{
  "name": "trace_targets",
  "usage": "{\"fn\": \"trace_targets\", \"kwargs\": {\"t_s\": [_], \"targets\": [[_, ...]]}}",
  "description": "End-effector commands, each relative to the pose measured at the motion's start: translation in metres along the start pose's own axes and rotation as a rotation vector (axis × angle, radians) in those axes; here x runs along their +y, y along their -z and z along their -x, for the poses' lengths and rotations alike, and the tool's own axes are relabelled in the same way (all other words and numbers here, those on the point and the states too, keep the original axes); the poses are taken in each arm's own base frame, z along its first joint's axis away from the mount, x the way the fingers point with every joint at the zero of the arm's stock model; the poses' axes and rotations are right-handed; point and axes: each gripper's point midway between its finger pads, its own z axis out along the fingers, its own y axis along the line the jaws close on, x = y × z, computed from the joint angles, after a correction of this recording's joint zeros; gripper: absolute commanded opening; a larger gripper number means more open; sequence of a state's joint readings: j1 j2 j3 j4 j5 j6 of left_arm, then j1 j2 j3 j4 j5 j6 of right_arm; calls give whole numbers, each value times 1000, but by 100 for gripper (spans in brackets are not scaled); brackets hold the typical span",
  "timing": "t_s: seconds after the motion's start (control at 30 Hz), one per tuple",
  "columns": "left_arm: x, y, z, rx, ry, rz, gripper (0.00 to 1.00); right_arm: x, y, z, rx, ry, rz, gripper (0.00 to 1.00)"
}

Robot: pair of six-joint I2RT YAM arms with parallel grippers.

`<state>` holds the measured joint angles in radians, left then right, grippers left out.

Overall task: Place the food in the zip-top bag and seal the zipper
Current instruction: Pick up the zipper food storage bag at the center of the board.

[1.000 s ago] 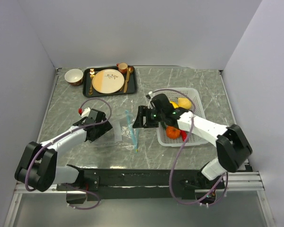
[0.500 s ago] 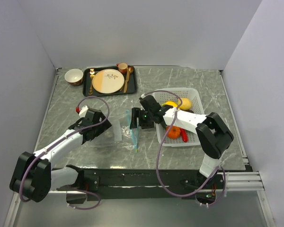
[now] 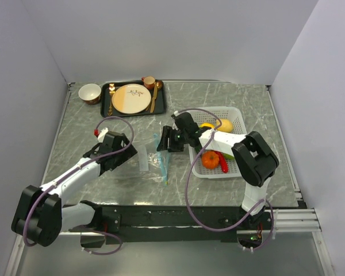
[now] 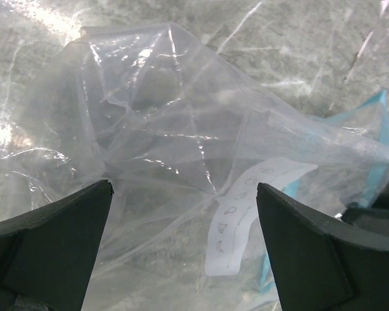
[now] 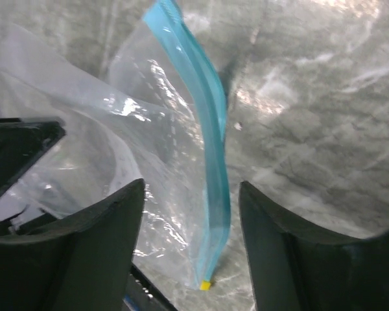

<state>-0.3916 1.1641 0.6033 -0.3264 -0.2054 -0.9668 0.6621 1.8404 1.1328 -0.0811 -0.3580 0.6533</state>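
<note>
The left hand is wide open, the right hand is partly open and closing, and both hold nothing. The zip-top bag (image 3: pixel 148 160) lies soft and crumpled on the desk (image 3: pixel 218 95), right between the left hand (image 4: pixel 183 191) and the right hand (image 5: pixel 191 188). The zipper (image 5: pixel 212 129) stands up on its edge just in front of the right hand. It is in line with the gap between the two fingers and seems to touch neither. The bag's clear body lies in front of the left hand.

I think the step now is to get the bag's mouth open. To do it well, the right hand should close gently on one side of the blue strip only. If it grabs both sides, the mouth cannot open. The left hand should pinch the other side or hold the clear part down. Pull slowly, because the plastic slips. The food (image 3: pixel 210 160) sits in the white basket (image 3: pixel 237 114) behind the right hand.
</note>
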Motion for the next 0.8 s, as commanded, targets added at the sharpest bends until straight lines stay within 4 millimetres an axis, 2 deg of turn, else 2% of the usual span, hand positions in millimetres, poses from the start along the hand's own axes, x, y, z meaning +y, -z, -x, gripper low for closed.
{"fn": "trace_targets", "kwargs": {"t_s": [0.0,0.07,0.13,0.17,0.23,0.27,0.33,0.37,0.43,0.47,0.53,0.57,0.63,0.67,0.7,0.73,0.77], "targets": [[-23,11,14,-37,-14,-96,99,22,2,7,-18,21,148,52],[-26,15,17,-45,-16,-106,99,27,4,7,-20,26,180,42],[-29,19,22,-58,-21,-112,99,30,6,6,-19,24,198,26],[-30,23,25,-65,-21,-117,99,33,8,5,-19,25,216,13],[-33,30,32,-89,-30,-122,99,37,13,3,-27,24,233,0],[-34,32,35,-98,-34,-124,99,45,21,8,-51,25,254,0],[-41,42,44,-124,-52,-146,99,45,28,10,-83,15,252,0],[-44,46,47,-131,-61,-158,99,52,38,17,-117,1,261,0],[-55,57,56,-151,-94,-204,99,52,46,27,-176,-24,236,0],[-64,62,58,-155,-107,-247,99,58,56,34,-215,-51,235,0],[-77,72,61,-171,-156,-316,99,61,63,45,-269,-78,217,0],[-90,79,61,-176,-174,-377,99,61,65,47,-272,-105,200,0],[-99,84,57,-179,-224,-425,99,71,69,59,-294,-108,189,0],[-107,87,48,-165,-255,-458,99,64,63,56,-265,-120,150,0],[-116,90,45,-169,-285,-491,99,72,65,65,-276,-121,152,0],[-121,90,39,-163,-304,-504,99,74,62,65,-265,-123,149,0],[-131,95,26,-146,-342,-535,99,68,56,62,-244,-134,124,0]]}}
